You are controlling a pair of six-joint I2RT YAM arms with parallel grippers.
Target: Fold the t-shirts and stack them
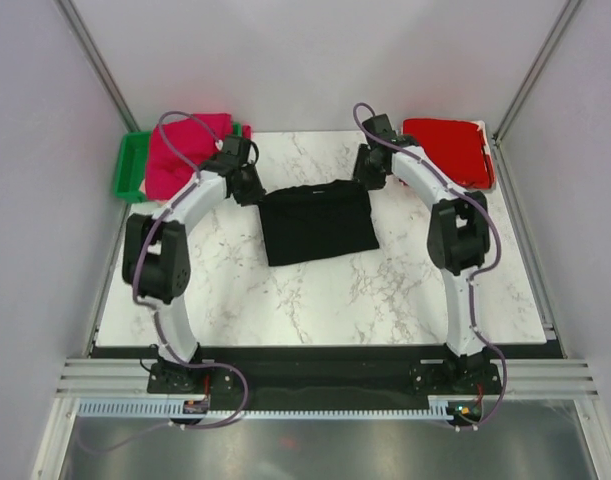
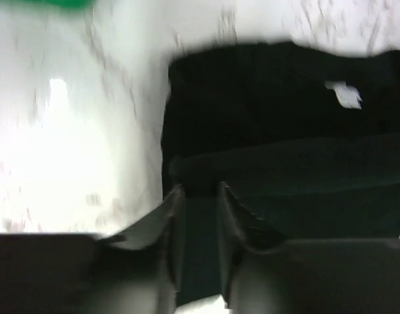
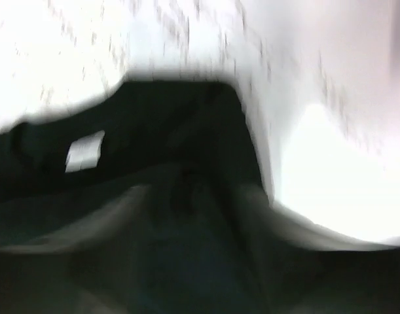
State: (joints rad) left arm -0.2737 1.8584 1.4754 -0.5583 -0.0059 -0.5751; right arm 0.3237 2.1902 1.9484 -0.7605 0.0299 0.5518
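The black t-shirt [image 1: 318,225] lies folded into a rough rectangle on the table [image 1: 315,300], its far corners directly under the left end effector [image 2: 200,193] and the right end effector [image 1: 368,175] and the rest of it spreading toward the robot's bases from them. The left one's fingers stand slightly apart with dark cloth showing in the narrow gap. Whether that cloth is caught or merely lies below is unclear. The right wrist view is too smeared to tell whether its fingers are apart or together. The main risk is a snag: if either arm lifts while a layer clings to a finger, the corner would be dragged up and the fold would open or skew. Uneven release would also twist the far edge. The magenta t-shirt [image 1: 180,150], outboard of the left end effector, drapes over a green bin [image 1: 132,165] and hides its contents. The red t-shirt [image 1: 445,145] lies outboard of the right one. A small white label [image 2: 344,95] shows on the black cloth, and no peach shirt can be made out.
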